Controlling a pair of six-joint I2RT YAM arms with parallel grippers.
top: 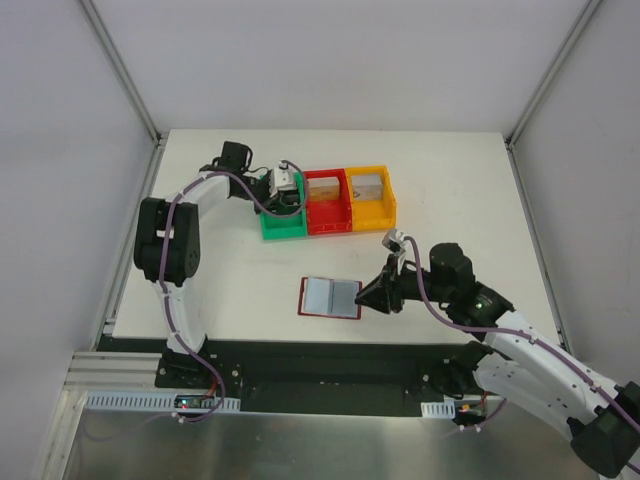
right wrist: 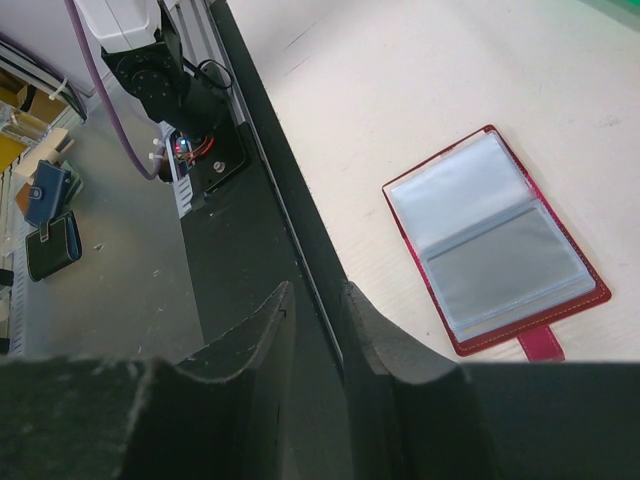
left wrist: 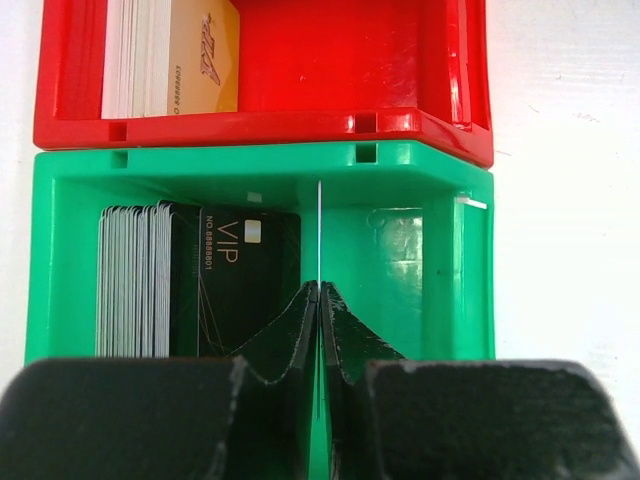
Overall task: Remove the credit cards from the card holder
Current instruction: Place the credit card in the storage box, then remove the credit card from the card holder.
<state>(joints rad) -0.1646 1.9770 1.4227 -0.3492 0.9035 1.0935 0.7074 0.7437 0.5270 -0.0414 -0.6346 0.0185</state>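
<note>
The dark red card holder [top: 330, 297] lies open and flat near the table's front edge. Its clear pockets show pale blue-grey faces in the right wrist view [right wrist: 495, 240], with the snap tab [right wrist: 540, 345] at its near edge. My right gripper [top: 374, 296] is just right of the holder, slightly open and empty; its jaws [right wrist: 318, 290] hang over the pale tabletop. My left gripper [top: 283, 192] is over the green bin [top: 283, 228], shut on a thin card [left wrist: 319, 230] seen edge-on, held upright inside the bin.
The green bin [left wrist: 440, 260] holds a stack of dark cards [left wrist: 200, 280] at its back. The red bin [left wrist: 330, 60] beside it holds pale and tan cards [left wrist: 170, 60]. An orange bin [top: 372, 205] stands at the right of the row.
</note>
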